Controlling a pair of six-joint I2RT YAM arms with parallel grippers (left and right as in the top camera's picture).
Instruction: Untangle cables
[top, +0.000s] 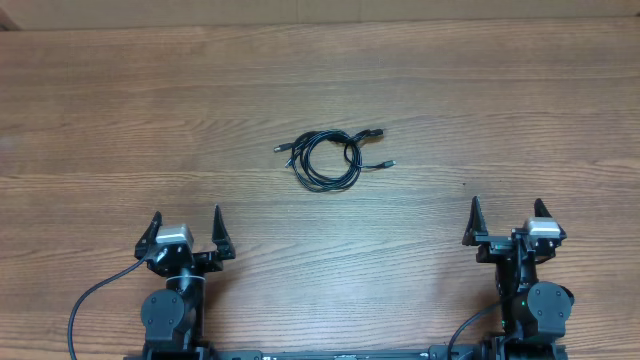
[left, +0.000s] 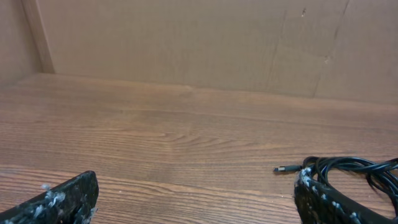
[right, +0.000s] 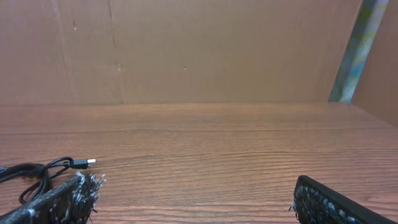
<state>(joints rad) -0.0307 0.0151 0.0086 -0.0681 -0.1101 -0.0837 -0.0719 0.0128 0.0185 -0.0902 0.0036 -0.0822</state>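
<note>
The cables (top: 331, 157) lie in one tangled black coil at the middle of the wooden table, with plug ends sticking out left (top: 281, 149) and right (top: 385, 164). In the left wrist view the coil (left: 351, 169) shows at the lower right, behind my left gripper's right fingertip (left: 323, 202), one plug (left: 285, 168) pointing left. In the right wrist view the coil (right: 31, 174) sits at the lower left, a silvery plug (right: 84, 163) beside it. My left gripper (top: 187, 225) and right gripper (top: 507, 214) stand open and empty near the front edge, well short of the cables.
A brown cardboard wall (left: 199, 43) runs along the table's far edge. The arms' own thick black wires (top: 90, 300) trail at the front, near the bases. Bare wooden tabletop (top: 320, 250) lies between the grippers and the coil.
</note>
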